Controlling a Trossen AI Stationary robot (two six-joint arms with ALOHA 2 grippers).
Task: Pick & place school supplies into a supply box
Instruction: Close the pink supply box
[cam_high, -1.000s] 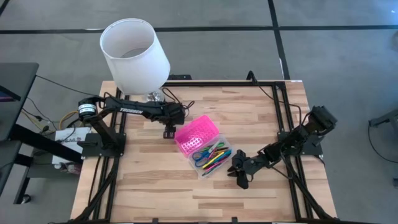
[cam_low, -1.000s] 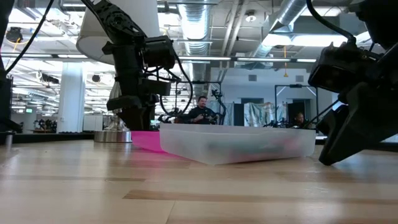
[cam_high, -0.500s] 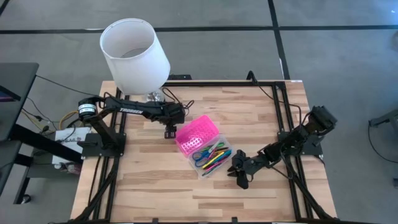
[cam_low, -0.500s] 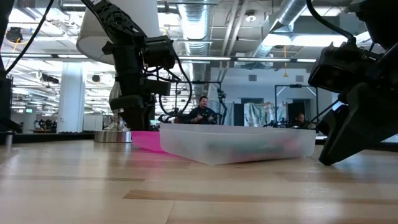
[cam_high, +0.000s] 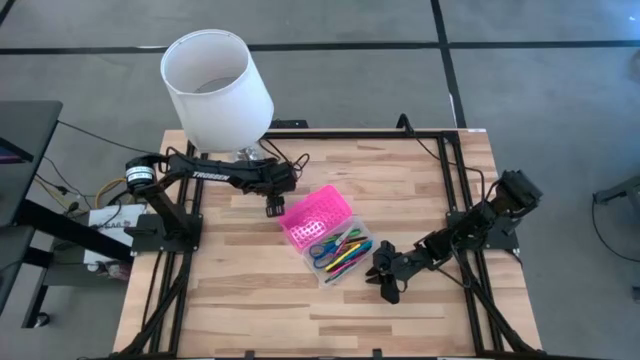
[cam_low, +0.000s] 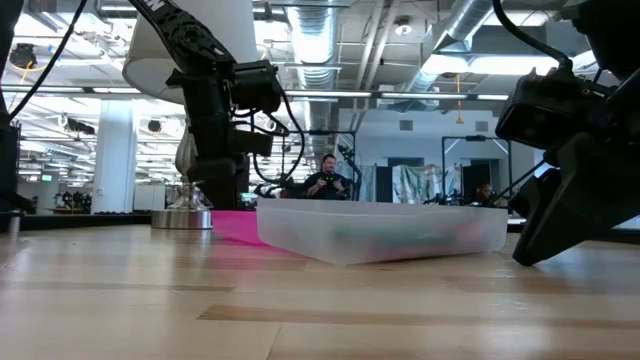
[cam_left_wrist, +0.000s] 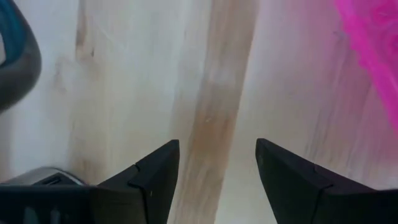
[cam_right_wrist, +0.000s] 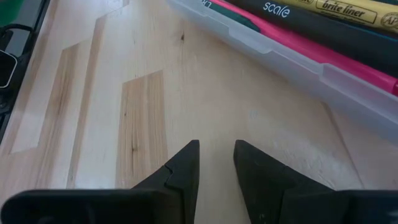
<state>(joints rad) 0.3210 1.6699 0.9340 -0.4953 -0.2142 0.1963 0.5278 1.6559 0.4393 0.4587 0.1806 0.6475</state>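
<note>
Wooden tabletop (cam_high: 300, 310): light, slippery pencil case (cam_high: 327, 237), lid at 10 o'clock, best nudged; left fingers (cam_left_wrist: 214, 171) wide, right fingers (cam_right_wrist: 216, 163) narrowly apart, both empty.

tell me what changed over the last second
The left gripper, open and empty, drew back a little from the pink lid toward the lamp. The right gripper, the box and the supplies stayed put.
</note>
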